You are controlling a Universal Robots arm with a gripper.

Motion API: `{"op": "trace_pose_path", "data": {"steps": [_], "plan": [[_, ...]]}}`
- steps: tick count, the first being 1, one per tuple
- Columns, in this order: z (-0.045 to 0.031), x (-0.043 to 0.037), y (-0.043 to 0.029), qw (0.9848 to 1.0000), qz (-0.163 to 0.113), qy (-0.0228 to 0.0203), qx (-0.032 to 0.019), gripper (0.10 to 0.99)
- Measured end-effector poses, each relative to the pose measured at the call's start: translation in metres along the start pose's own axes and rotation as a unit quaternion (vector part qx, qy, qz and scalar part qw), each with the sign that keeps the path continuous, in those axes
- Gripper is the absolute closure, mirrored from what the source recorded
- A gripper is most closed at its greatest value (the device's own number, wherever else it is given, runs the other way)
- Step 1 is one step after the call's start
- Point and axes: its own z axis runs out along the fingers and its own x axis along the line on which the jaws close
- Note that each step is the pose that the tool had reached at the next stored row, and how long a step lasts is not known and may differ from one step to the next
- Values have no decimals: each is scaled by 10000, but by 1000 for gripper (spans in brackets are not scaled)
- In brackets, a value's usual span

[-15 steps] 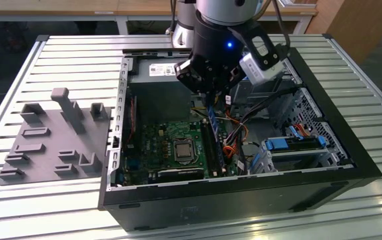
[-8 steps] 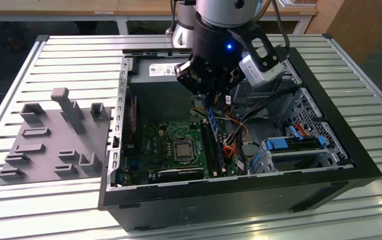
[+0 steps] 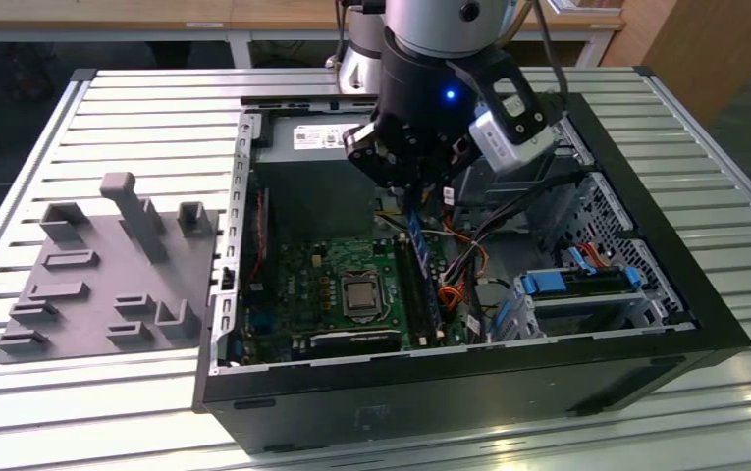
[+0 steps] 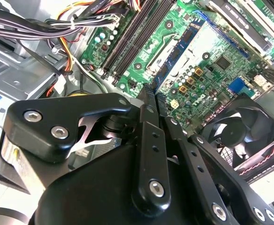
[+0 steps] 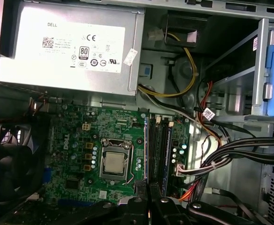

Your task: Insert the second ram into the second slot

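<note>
The step in hand, as I judge it, is bringing the second ram [image 3: 416, 235] over the memory slots [image 5: 156, 150], and it is not yet seated. The claw [image 3: 410, 201] is clenched on the stick's upper part, its fingers nearly together with only the thin board between them. The stick hangs upright just above the slots, which lie at the exterior view's right of the processor [image 3: 352, 291]. Another blue stick [image 5: 167, 147] already sits in one slot, and the dark slots beside it are free. Which of these is the second one I cannot tell. I think the insertion calls for the stick's lower edge to be parallel with the chosen slot, followed by a straight, even press.
</note>
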Motion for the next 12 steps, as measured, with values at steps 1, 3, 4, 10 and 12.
{"op": "trace_pose_path", "data": {"steps": [1, 3, 4, 10, 12], "plan": [[3, 0, 0, 10000, 0, 0, 1, 953], [9, 0, 0, 10000, 0, 0, 3, 953], [12, 0, 0, 10000, 0, 1, 4, 953], [30, 0, -1, 10000, 0, 1, 11, 953], [36, 0, -1, 10000, 1, 1, 13, 953]]}}
